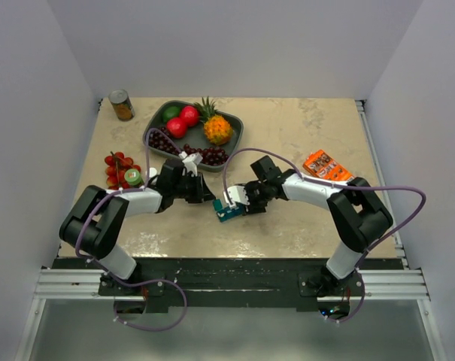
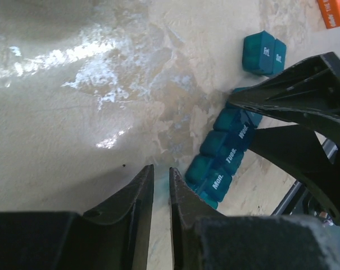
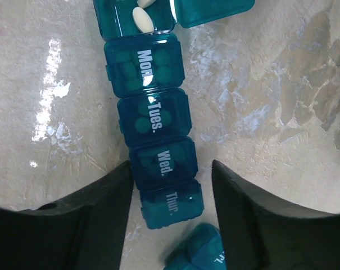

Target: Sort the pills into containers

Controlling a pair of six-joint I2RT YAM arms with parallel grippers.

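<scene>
A teal strip of containers (image 3: 153, 121) marked Mon., Tues., Wed., Thur. lies on the table, also in the top view (image 1: 229, 213) and the left wrist view (image 2: 223, 157). Its end cube is open with white pills (image 3: 143, 18) inside. My right gripper (image 3: 171, 169) is open and straddles the Wed. and Thur. cubes; the left finger touches the strip, the right finger stands apart. A separate Fri./Sat. pair (image 2: 263, 52) lies close by. My left gripper (image 2: 161, 171) is shut to a narrow slit with nothing seen in it, just left of the strip's Mon. end.
A dark grey fruit tray (image 1: 153, 129) stands at the back. A can (image 1: 122, 105) is at the far left corner. A green bottle (image 1: 133, 177) and red fruit (image 1: 116, 167) sit by the left arm. An orange packet (image 1: 326, 165) lies at the right.
</scene>
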